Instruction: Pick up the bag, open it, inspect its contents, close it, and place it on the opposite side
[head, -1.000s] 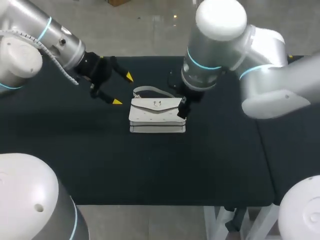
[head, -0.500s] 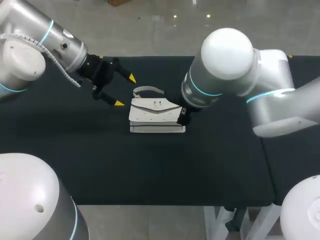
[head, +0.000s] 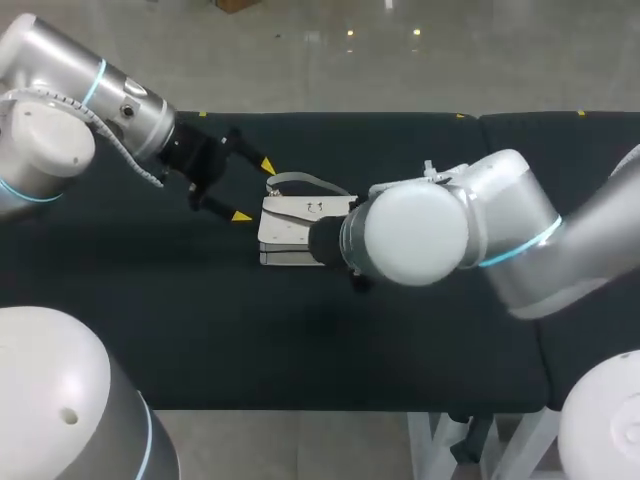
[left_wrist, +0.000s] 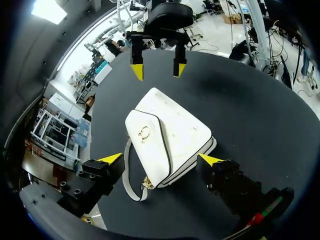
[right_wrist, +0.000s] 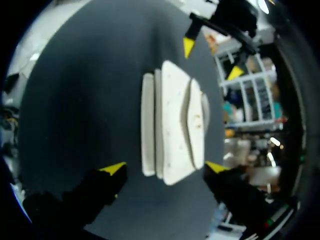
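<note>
Step in hand: the pick-up, approach stage. Nothing is grasped yet.

The bag (head: 290, 230) is white and lies flat near the middle of the dark desk (head: 200, 330). Its flap (left_wrist: 150, 131) is down, the metal clasp (left_wrist: 145, 133) faces up, and the strap (head: 300, 180) loops out along the far edge.

Left end effector (head: 254, 190): fingers wide apart, low at the bag's left end. In its wrist view the yellow tips flank the strap end of the bag. Whether either tip touches it, I cannot tell.

Right end effector (right_wrist: 165, 168): fingers also apart, with the opposite end of the bag just ahead of and between them. From the head view the arm's own bulk hides it. The left wrist view shows it (left_wrist: 157, 70) just beyond the bag's far end, with dark desk showing between its tips and the bag.

Judgement: both arms are lined up end to end on the bag, and neither has committed to a grip.

Next move likely calls for:
- One end effector advances and clamps across the bag body or strap to lift it.
- The other stays free to work the flap at the clasp.
- The grip should stay off the flap so the bag can open.
</note>
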